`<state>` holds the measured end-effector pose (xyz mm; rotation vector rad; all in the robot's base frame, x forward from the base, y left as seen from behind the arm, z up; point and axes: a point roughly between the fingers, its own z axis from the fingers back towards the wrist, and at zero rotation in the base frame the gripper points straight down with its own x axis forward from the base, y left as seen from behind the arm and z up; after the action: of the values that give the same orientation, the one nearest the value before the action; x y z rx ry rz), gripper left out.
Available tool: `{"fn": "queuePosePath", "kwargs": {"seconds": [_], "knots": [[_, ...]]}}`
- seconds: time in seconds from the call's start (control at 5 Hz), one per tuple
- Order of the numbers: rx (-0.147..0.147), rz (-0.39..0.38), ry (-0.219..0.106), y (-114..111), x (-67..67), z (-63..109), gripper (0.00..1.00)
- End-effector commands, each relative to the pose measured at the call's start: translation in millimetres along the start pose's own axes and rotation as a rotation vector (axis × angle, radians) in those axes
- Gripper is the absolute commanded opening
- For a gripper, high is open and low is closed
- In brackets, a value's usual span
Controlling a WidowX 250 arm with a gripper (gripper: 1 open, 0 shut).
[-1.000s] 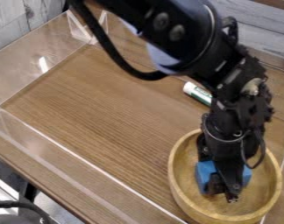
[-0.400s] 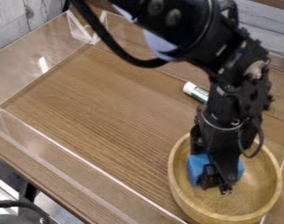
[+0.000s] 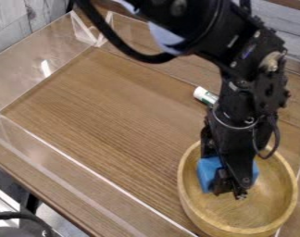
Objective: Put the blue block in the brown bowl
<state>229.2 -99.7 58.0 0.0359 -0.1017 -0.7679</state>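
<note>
Blue block: the blue block (image 3: 209, 170) is seen slightly farther left and higher in the view than a second ago, within the outline of the brown bowl (image 3: 248, 222); whether the bottom is touched cannot be told.
Claw: the claw (image 3: 230, 185) has shifted the same way, its fingers pressed in on the blue block, which is pinched and partly hidden.
Brown bowl: no change of place is seen.
Marker: the green-and-white marker (image 3: 206, 95) is left behind the bowl, as before.
Room, left: a pale ridged surface (image 3: 27, 17) is seen at the upper corner, dark cables (image 3: 27, 218) at the lower one.
Worktop: the brown worktop (image 3: 103, 116) is bordered by clear strips.
Room, right: light grey boards (image 3: 282, 20) are partly covered by the dark arm (image 3: 220, 42).
</note>
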Motion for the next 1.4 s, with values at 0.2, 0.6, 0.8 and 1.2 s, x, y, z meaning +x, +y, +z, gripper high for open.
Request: {"fn": "queuePosePath", "kwargs": {"seconds": [0.2, 0.6, 0.8, 1.2], "knots": [[0.014, 0.055, -0.088, 5.6, 9.6, 17.7, 0.0], [0.006, 0.094, -0.114, 4.0, 10.3, 15.4, 0.0], [0.002, 0.109, -0.122, 3.7, 10.2, 15.5, 0.0], [-0.005, 0.144, -0.14, 3.8, 10.5, 13.5, 0.0]]}}
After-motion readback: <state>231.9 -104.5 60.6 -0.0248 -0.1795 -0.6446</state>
